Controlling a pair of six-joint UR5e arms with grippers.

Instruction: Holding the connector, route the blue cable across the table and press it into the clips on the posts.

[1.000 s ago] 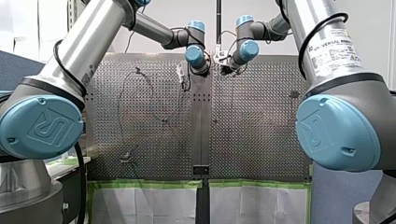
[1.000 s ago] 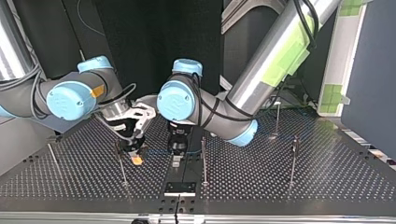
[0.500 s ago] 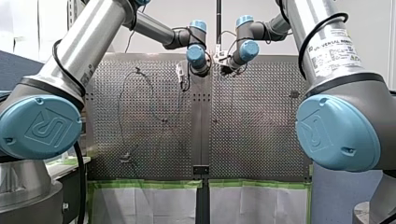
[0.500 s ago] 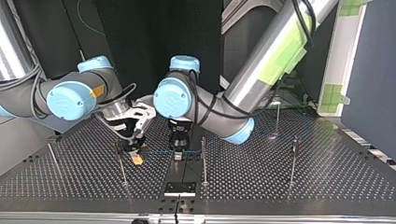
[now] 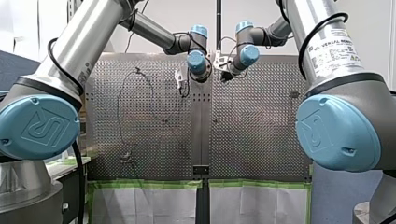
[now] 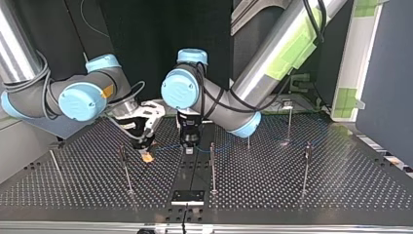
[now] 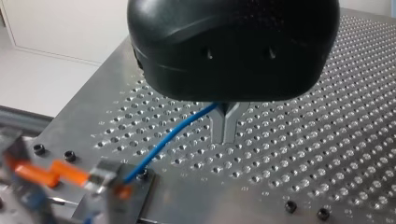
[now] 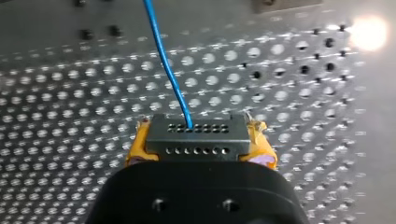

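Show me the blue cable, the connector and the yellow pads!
blue cable (image 8: 164, 63): right wrist view, middle of its run.
connector (image 8: 197, 139): right wrist view, its holed face.
yellow pads (image 8: 135, 149): right wrist view, one pad's outer edge.

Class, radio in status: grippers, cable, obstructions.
Right gripper shut on connector. Left gripper shut on cable. Cable runs between them. No obstruction seen.

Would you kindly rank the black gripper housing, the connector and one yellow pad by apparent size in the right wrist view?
1. black gripper housing: largest, though it sits nearest the camera.
2. connector.
3. yellow pad: smallest; only its edge shows beside the connector.
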